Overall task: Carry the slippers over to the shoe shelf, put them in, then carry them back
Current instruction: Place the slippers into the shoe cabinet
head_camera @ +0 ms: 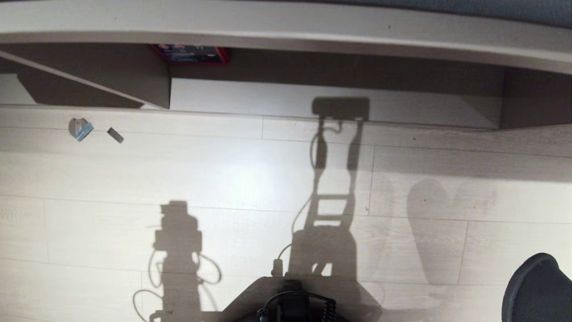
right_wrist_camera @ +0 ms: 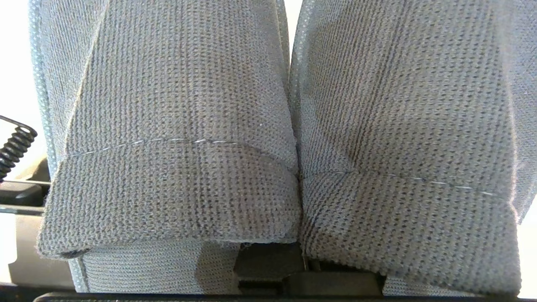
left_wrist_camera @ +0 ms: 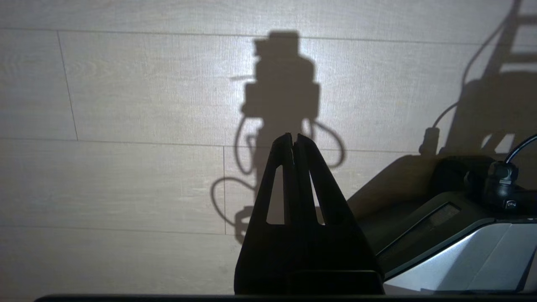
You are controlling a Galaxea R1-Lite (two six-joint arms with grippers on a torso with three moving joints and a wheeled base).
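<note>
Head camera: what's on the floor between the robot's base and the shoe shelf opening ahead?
In the head view, only bare plank floor crossed by the robot's shadows lies between the base and the shoe shelf. Two small scraps lie well off left.

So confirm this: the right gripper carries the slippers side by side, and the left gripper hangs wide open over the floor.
Wrong about the left gripper: the left wrist view shows its fingers shut together, empty, over the floor. The slippers do sit side by side at the right gripper.

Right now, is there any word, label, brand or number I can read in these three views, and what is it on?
None can be read.
Red-edged dark card under the bench top: pale marks, too small and blurred.
Blue-tipped scrap on the floor: no lettering.
Slippers: plain knit, no label.
</note>
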